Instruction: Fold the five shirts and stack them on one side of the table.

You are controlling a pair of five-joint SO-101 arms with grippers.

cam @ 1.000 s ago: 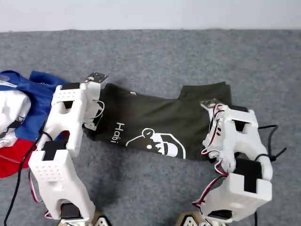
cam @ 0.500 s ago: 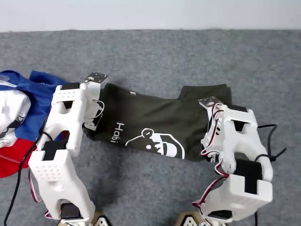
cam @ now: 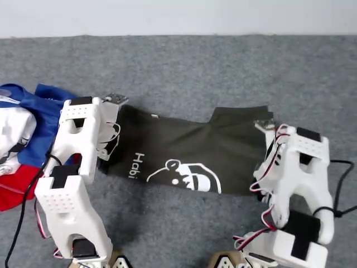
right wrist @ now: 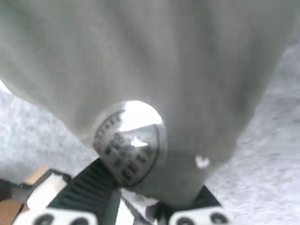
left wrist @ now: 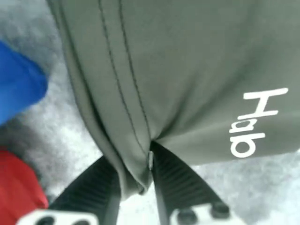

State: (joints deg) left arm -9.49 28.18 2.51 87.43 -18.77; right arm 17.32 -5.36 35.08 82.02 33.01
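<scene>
Your dark olive shirt (cam: 189, 151) lies spread across the middle of the table (cam: 223, 67), toward the front edge, white print facing up. Your left gripper (left wrist: 136, 176) has its fingers pinched on the folded hem at the shirt's left end. Your right gripper (right wrist: 157, 199) is clamped on the cloth at the right end. Against the table's left edge you have a blue shirt (cam: 47, 109), a white shirt (cam: 11, 131) and a red shirt (cam: 14, 190) heaped together.
</scene>
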